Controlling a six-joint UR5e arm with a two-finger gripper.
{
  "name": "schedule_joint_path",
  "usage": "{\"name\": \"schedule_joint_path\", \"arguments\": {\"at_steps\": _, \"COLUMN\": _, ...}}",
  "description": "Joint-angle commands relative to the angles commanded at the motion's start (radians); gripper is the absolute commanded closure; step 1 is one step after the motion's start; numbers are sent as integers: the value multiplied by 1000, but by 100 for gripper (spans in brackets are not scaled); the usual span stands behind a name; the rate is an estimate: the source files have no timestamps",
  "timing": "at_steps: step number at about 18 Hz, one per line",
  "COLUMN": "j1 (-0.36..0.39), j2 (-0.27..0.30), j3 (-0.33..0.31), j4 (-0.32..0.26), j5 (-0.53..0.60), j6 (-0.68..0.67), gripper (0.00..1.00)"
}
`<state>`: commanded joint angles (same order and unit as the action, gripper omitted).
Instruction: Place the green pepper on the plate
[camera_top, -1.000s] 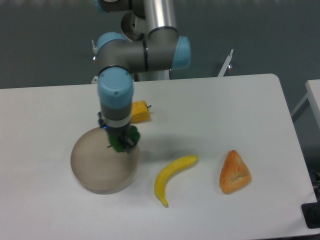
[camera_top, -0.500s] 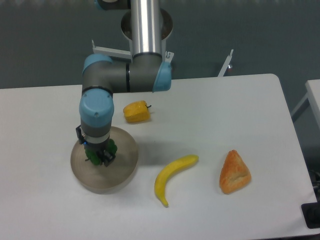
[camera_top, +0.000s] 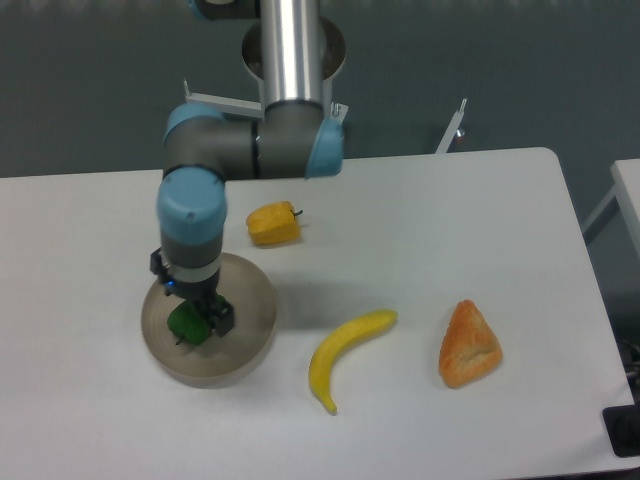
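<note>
Arm posture dominates the left half of the scene: a silver upright tube descends from the top edge to a grey elbow joint with blue caps, from which a short link runs leftward to a second blue-capped joint, and the wrist then drops straight down over the plate (camera_top: 255, 335); the gripper (camera_top: 196, 322) points vertically at the dish, its dark fingers well above the plate's interior, and the green pepper (camera_top: 187, 324) lies below their tips, well inside the rim and left of the dish's centre; the fingers are wide open, though the wrist hides much of them; the pepper rests on the plate's floor. The plate lies on the white table (camera_top: 420, 220) near its left front; a yellow pepper (camera_top: 273, 223) lies just behind the plate, apart from it; a banana (camera_top: 343, 353) curves to the plate's right, and an orange pastry (camera_top: 469, 345) lies further right, well apart.
</note>
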<state>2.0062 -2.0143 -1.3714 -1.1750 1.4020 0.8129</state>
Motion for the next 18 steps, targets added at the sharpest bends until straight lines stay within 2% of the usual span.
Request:
{"name": "schedule_joint_path", "arguments": {"at_steps": 4, "j1": 107, "j2": 12, "j3": 6, "j4": -9, "j5": 18, "j6": 142, "gripper": 0}}
{"name": "schedule_joint_path", "arguments": {"at_steps": 8, "j1": 163, "j2": 25, "j3": -3, "j4": -21, "j5": 130, "j6": 329, "gripper": 0}}
{"name": "schedule_joint_path", "arguments": {"at_steps": 11, "j1": 221, "j2": 29, "j3": -5, "j4": -89, "j5": 176, "j6": 455, "gripper": 0}}
{"name": "schedule_joint_path", "arguments": {"at_steps": 13, "j1": 268, "j2": 40, "j3": -8, "j4": -97, "j5": 183, "j6": 511, "gripper": 0}}
{"name": "schedule_joint_path", "arguments": {"at_steps": 16, "j1": 292, "j2": 45, "j3": -14, "j4": -113, "j5": 181, "j6": 583, "gripper": 0}}
{"name": "schedule_joint_path", "arguments": {"at_steps": 18, "j1": 305, "j2": 46, "j3": -5, "j4": -176, "j5": 186, "j6": 629, "gripper": 0}}
